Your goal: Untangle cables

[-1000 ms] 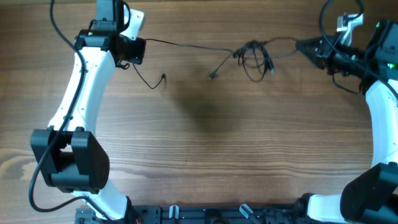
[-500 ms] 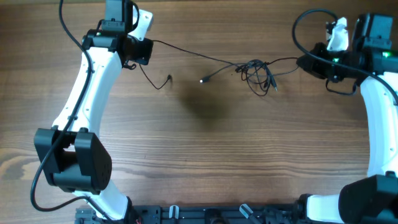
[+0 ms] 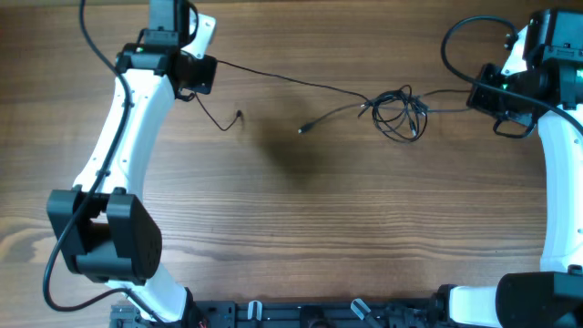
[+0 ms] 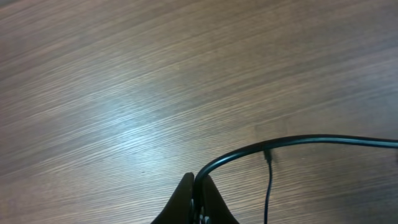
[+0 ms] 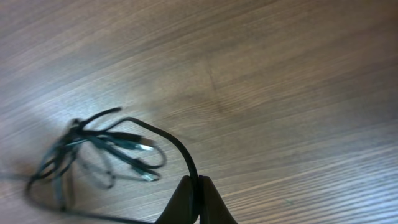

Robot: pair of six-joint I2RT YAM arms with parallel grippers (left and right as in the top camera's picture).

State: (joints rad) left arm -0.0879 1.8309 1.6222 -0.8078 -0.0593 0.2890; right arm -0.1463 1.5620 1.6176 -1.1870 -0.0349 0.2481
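The cables (image 3: pixel 282 81) are only partly untangled. One long cord is pulled out straight, but a knot (image 3: pixel 399 111) of small loops sits in the middle of it, so most of the work is left. To the left of the knot a short end with a plug (image 3: pixel 302 130) hangs loose above the table (image 3: pixel 319 228). Farther left of the knot another thin end (image 3: pixel 239 115) hangs down in a curl. The right wrist view is blurry, so I cannot tell how many cords are in the knot.

The left gripper (image 4: pixel 198 191) is far to the left of the knot. Its fingers are pressed together and pinch the long cord. The right gripper (image 5: pixel 193 185) is just to the right of the knot, pinching the other end tight. Both arms reach out to the far side of the table, and the cord runs between them.
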